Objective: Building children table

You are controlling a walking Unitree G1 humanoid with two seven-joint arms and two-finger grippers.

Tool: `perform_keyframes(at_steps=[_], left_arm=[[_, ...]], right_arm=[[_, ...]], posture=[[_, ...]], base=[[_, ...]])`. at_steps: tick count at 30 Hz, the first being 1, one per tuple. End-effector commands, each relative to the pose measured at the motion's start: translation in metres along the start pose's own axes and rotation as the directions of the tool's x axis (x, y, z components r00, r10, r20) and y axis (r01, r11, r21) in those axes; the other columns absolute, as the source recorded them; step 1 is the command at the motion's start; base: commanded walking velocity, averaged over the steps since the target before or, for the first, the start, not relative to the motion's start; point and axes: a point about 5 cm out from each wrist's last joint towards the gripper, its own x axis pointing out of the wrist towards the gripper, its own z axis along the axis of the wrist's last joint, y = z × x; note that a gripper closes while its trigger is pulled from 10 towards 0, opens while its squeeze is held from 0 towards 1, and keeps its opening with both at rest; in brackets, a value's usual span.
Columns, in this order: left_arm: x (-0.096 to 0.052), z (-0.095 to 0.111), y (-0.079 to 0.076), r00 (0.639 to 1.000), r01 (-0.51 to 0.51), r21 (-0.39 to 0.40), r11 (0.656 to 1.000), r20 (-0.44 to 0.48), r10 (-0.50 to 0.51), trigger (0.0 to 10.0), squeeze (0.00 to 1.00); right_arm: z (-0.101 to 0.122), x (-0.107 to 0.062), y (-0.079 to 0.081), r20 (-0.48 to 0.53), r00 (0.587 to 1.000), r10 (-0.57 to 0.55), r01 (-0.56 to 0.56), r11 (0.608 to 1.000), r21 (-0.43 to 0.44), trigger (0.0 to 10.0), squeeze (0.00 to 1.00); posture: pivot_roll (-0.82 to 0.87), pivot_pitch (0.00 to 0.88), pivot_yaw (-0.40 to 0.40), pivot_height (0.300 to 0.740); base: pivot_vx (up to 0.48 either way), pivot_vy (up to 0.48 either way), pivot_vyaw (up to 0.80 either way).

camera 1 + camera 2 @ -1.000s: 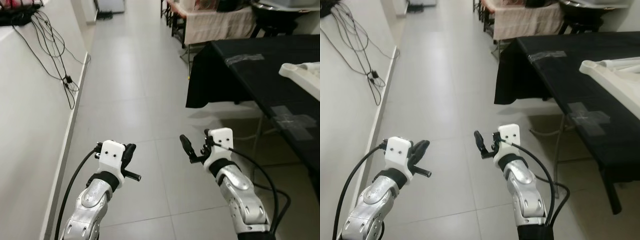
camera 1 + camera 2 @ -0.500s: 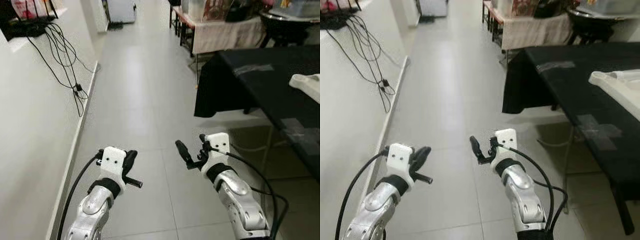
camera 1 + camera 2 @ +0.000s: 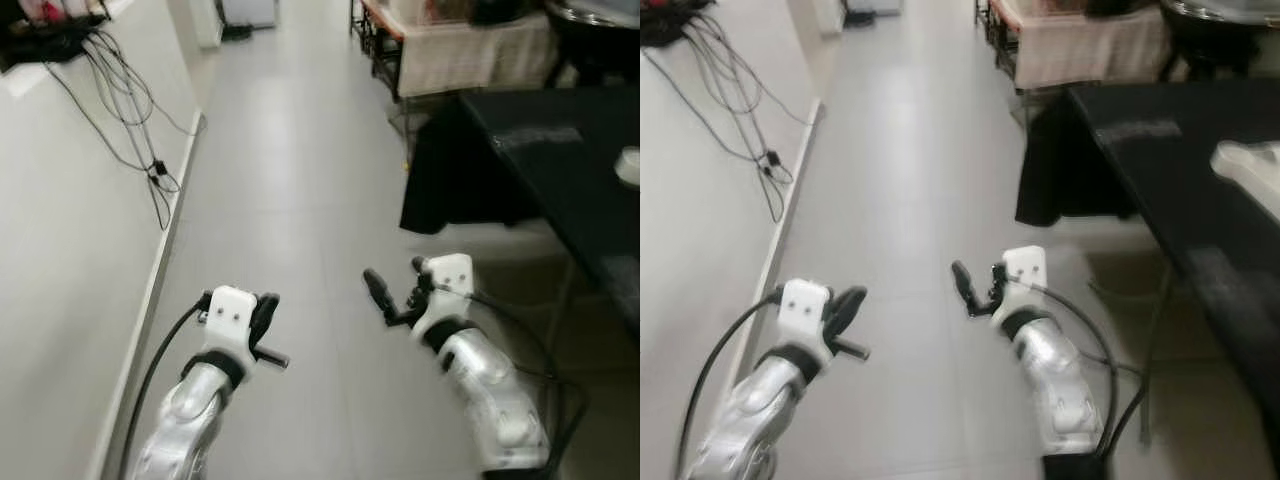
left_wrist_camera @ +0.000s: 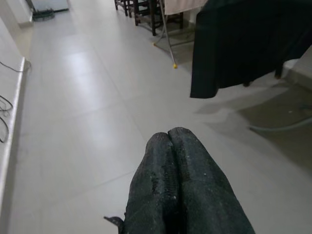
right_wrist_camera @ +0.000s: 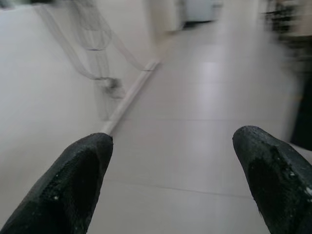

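My view has swung left since a moment ago. The left gripper [image 4: 168,139] stays pressed together, the right gripper [image 5: 175,161] spread apart, both empty over tiled floor [image 3: 290,190]. The white table part [image 3: 1250,165] lies on the black table [image 3: 1160,150].

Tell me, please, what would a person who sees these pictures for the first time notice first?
First, the two silver arms held out low over the pale tiled floor: the left gripper shut and empty, the right gripper with fingers spread wide. Next, the black-draped table on the robot's right, a white moulded part lying on it. Dark cables hang down the left wall.
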Motion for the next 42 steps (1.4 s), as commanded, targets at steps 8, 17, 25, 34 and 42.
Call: perform_keyframes(at_steps=[8, 17, 25, 34, 42], left_arm=[[-0.0007, -0.0018, -0.0037, 1.000, 0.017, -0.008, 1.000, -0.005, -0.017, 10.0, 0.00], [-0.0015, -0.0029, -0.0035, 1.000, 0.017, -0.008, 1.000, -0.007, -0.017, 10.0, 0.00], [-0.0017, -0.0038, -0.0035, 1.000, 0.021, -0.002, 1.000, -0.010, -0.021, 10.0, 0.00], [-0.0017, -0.0028, -0.0043, 1.000, 0.018, -0.002, 1.000, -0.007, -0.018, 10.0, 0.00], [-0.0005, -0.0020, -0.0044, 1.000, 0.017, -0.007, 1.000, -0.003, -0.017, 10.0, 0.00]], right_arm=[[-0.0036, -0.0044, -0.0084, -0.011, 1.000, -0.026, 0.026, 1.000, 0.009, 10.0, 0.00], [-0.0048, -0.0043, -0.0076, -0.014, 1.000, -0.020, 0.020, 1.000, 0.009, 10.0, 0.00], [-0.0062, -0.0043, -0.0073, -0.014, 1.000, -0.023, 0.023, 1.000, 0.017, 10.0, 0.00], [-0.0057, -0.0038, -0.0077, -0.016, 1.000, -0.017, 0.018, 1.000, 0.020, 10.0, 0.00], [-0.0046, -0.0031, -0.0092, -0.013, 1.000, -0.021, 0.022, 1.000, 0.021, 10.0, 0.00]], posture=[[-0.02, 0.122, 0.037, 0.740], [-0.02, 0.111, 0.039, 0.740], [0.00, 0.105, 0.041, 0.740], [0.00, 0.113, 0.034, 0.740], [-0.01, 0.120, 0.035, 0.740]], base=[[0.264, 0.000, 0.00], [0.258, 0.000, 0.00], [0.248, 0.000, 0.00], [0.134, 0.000, 0.00], [0.313, 0.000, 0.00]])
